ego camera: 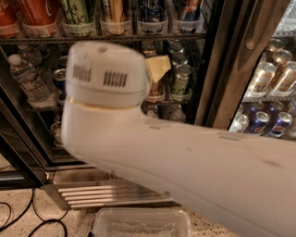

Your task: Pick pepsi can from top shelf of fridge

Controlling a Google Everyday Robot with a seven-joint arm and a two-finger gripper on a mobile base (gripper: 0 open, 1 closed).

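The fridge fills the view, its black frame standing to the right of centre. The top shelf runs along the upper edge, lined with clear cup holders. In them stand red Coca-Cola cans, a green-and-white can, a gold can and a dark blue can that may be the pepsi can; only its lower part shows. My white arm crosses the middle and hides the lower shelves. The gripper is mostly out of view.
A water bottle stands on the middle rack at left. A neighbouring cooler at right holds silver cans and blue Pepsi cans. The ribbed steel base is below. A clear plastic bin and black cables lie on the floor.
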